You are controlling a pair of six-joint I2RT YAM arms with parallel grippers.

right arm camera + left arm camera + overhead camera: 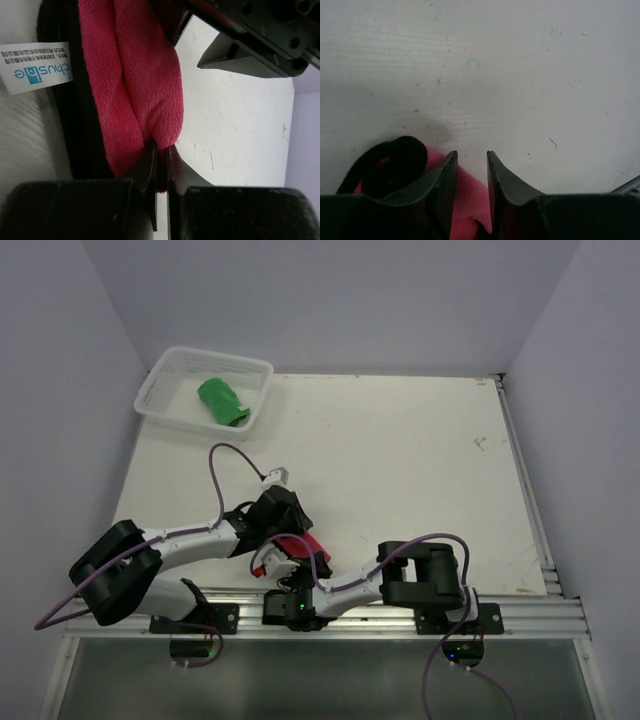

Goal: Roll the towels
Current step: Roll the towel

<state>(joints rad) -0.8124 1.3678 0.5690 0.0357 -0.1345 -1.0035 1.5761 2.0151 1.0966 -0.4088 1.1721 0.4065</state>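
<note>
Since only a thin fold of the red towel (pixel 135 75) at the bench's (pixel 400 460) near edge is pinched by the right jaws, with the left jaws narrowly parted over it, it could easily be tugged free and unrolled tbh.

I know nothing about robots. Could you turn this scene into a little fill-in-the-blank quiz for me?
The green towel lies rolled up inside the white ____.
The right gripper is pinched shut on the ____ towel.
That towel's white label carries ____ lettering.
Missing words: basket; red; blue.
</note>
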